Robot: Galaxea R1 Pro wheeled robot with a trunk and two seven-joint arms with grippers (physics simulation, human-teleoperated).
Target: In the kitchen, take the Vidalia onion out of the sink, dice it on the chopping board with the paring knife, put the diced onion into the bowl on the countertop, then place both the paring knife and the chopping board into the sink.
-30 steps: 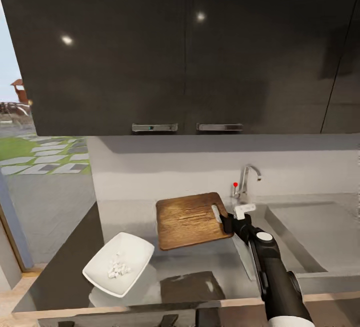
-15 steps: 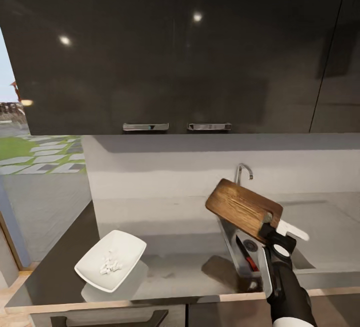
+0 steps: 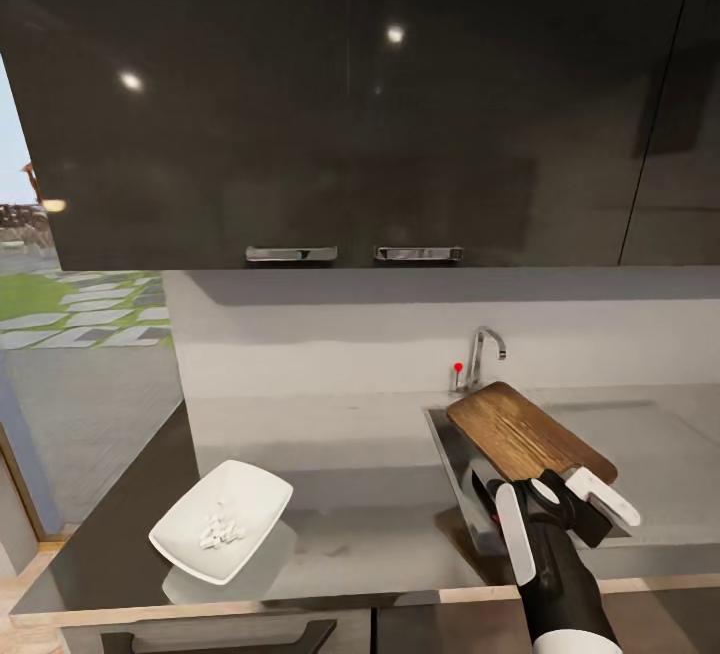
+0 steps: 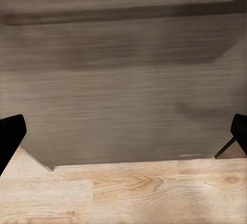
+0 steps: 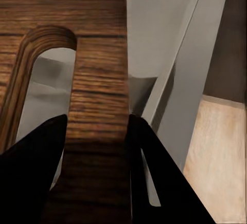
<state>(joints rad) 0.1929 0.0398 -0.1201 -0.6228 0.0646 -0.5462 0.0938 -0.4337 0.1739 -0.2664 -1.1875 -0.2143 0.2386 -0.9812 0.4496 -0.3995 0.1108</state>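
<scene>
The brown chopping board (image 3: 528, 434) slants over the steel sink (image 3: 452, 446), its far end by the faucet (image 3: 486, 349). My right gripper (image 3: 572, 494) is shut on the board's near end. In the right wrist view the dark fingers (image 5: 31, 175) pinch the wooden strip (image 5: 98, 106) beside the handle slot. The paring knife's red handle (image 3: 491, 499) shows down in the basin, partly hidden by my arm. The white bowl (image 3: 222, 517) on the grey countertop (image 3: 340, 434) holds white diced onion (image 3: 220, 532). My left gripper (image 4: 123, 136) is open, facing a dark cabinet front above the wood floor.
Glossy black upper cabinets (image 3: 350, 104) with chrome handles (image 3: 290, 254) hang over the counter. The steel drainboard (image 3: 650, 454) stretches right of the basin. A red knob (image 3: 458, 368) sits beside the faucet. At the left, a doorway opens onto grass and paving (image 3: 80, 319).
The right gripper lifted the board off the counter and carried it right over the sink. In the last half second it tipped from steeply raised to lower and flatter. The head view shifted slightly.
</scene>
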